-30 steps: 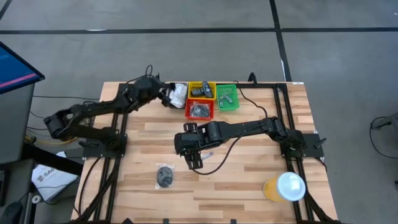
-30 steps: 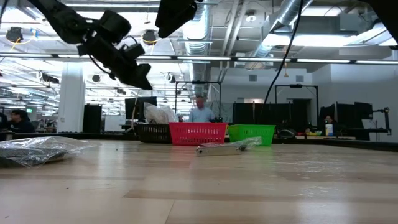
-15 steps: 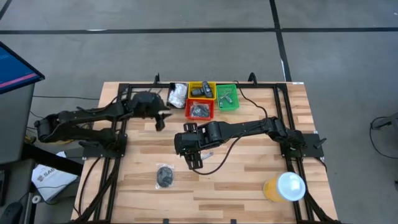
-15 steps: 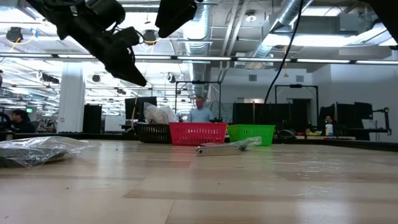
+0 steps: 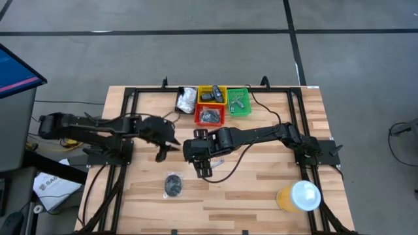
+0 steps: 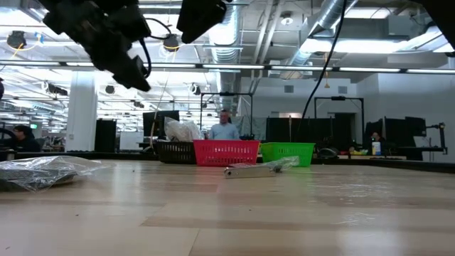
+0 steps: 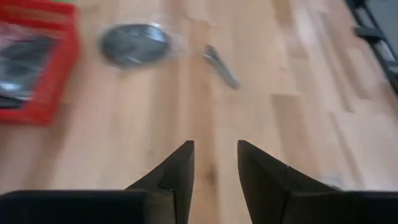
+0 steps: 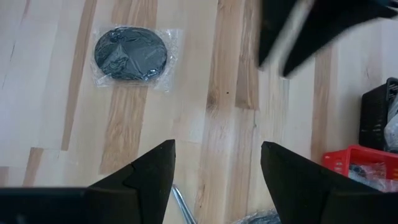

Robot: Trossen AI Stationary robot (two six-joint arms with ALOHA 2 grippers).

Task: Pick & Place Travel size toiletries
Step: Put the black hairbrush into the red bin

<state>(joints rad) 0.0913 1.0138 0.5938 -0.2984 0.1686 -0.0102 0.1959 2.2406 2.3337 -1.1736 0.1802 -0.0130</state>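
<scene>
— Two grippers over mid-table, I see. Where's the disc?
— The bagged dark disc [image 5: 173, 185] lies on the wood toward the table's front edge, apart from both. A silvery tube [image 5: 218, 161] lies just by the right gripper [image 5: 204, 168].
— Fingers?
— Right gripper spread wide, empty. Left gripper [image 5: 161, 154] parted narrowly, holding nothing, hovering between the red bin [image 5: 210, 115] and the disc.

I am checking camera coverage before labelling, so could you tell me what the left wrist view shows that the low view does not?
Only the left wrist view shows the dark disc face-on in its clear wrapper, and the left gripper open and empty. Only the low view shows the green bin, the black bin and a person behind the table. Both show the red bin and the silvery tube lying on the table.
</scene>
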